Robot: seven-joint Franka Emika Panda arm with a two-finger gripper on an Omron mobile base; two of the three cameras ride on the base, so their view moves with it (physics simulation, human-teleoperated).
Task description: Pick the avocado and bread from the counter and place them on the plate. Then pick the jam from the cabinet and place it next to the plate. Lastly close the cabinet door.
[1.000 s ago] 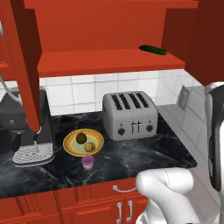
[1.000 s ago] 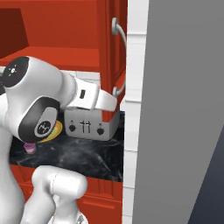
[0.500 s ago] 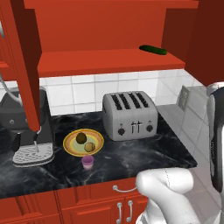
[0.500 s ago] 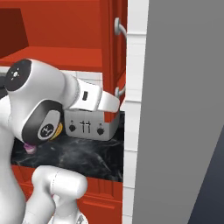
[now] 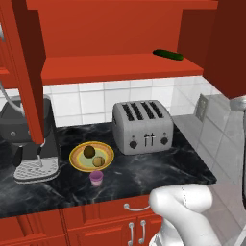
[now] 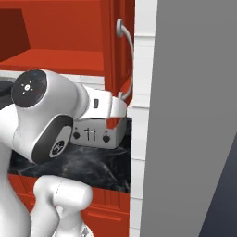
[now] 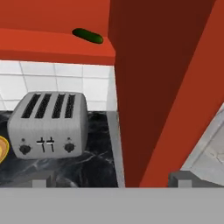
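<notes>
On the black counter [image 5: 158, 168] left of the toaster, the plate [image 5: 77, 161] holds the dark avocado [image 5: 89, 152] and the tan bread [image 5: 99, 161]. The lilac jam [image 5: 96, 178] stands on the counter just in front of the plate. The red cabinet [image 5: 120, 67] is open. Its right cabinet door [image 7: 166, 87] fills the right of the hand view, with its silver handle [image 6: 131, 51] in the right base view. My gripper [image 7: 111, 180] is open, its fingertips [image 7: 41, 179] wide apart, and the door's lower edge stands just ahead between them. It holds nothing.
A silver toaster [image 5: 142, 126] stands at mid counter and a coffee machine [image 5: 29, 139] at the left. A long dark-green vegetable [image 5: 168, 54] lies on the cabinet shelf. The left cabinet door [image 5: 26, 72] hangs open. A grey wall [image 6: 194, 115] closes off the right.
My hand has crept a little to the right, closer to the right cabinet door. The plate, food and jam have not moved.
</notes>
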